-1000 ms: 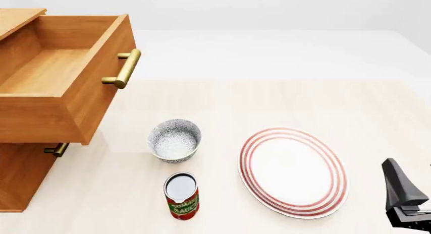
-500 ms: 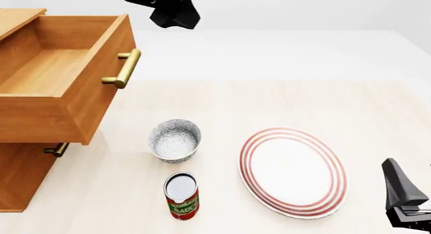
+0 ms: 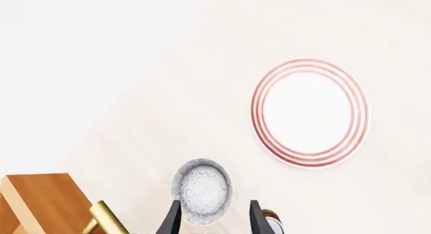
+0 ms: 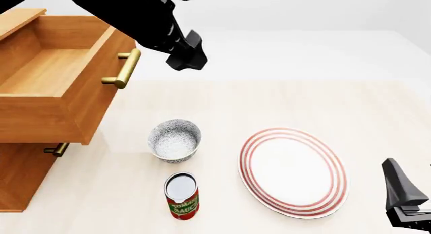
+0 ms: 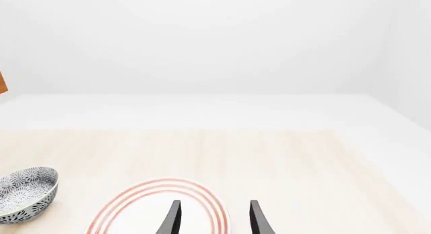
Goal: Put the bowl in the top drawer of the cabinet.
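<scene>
Speckled bowl (image 4: 174, 139) below left gripper (image 4: 186, 56), jaws apart

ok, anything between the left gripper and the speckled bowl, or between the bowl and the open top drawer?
Nothing visible. The left gripper hangs open above the blue-grey speckled bowl with clear air between. The light-brown wooden top drawer is pulled out and looks empty. The tomato sauce can stands on the bowl's near side.

Large flat white plate (image 4: 293, 171) with red rings, lying flat on the pale wooden table (image 4: 269, 103) toward the right side — also seen whole from above in the left wrist view (image 3: 310, 113). Red tomato sauce can (image 4: 181, 196), upright, lid grey-white, near the table's front edge — well apart from the plate, to its left.
</scene>
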Tool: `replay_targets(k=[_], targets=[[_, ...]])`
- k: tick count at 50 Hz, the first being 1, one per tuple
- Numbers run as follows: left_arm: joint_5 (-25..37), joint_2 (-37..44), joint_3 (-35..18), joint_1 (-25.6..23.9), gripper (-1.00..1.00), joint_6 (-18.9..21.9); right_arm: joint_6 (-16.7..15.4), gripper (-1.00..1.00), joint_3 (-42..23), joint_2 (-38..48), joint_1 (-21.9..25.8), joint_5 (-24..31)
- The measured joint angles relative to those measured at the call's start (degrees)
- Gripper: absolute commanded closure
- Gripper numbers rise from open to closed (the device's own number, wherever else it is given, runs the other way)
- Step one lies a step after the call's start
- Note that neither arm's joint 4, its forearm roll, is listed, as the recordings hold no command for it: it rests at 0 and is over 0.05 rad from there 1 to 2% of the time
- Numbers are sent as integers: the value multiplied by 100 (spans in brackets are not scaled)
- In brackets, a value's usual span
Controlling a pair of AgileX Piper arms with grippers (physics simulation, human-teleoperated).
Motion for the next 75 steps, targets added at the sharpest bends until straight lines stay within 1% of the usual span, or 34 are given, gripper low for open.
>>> replay_targets(k=[7,18,32,54,75], targets=[[-155,0,296,80,-100,66,0,-100,0,0,0,0],[-424,126,462,176,-100,218,0,-100,0,1,0,0],[-867,339,808,269,-100,431,0,-100,0,0,0,0],[-1498,476,1268,67,-100,215,0,-100,0,1,0,0],[-2024,680,1716,53,-100,62,0,-100,0,0,0,0]])
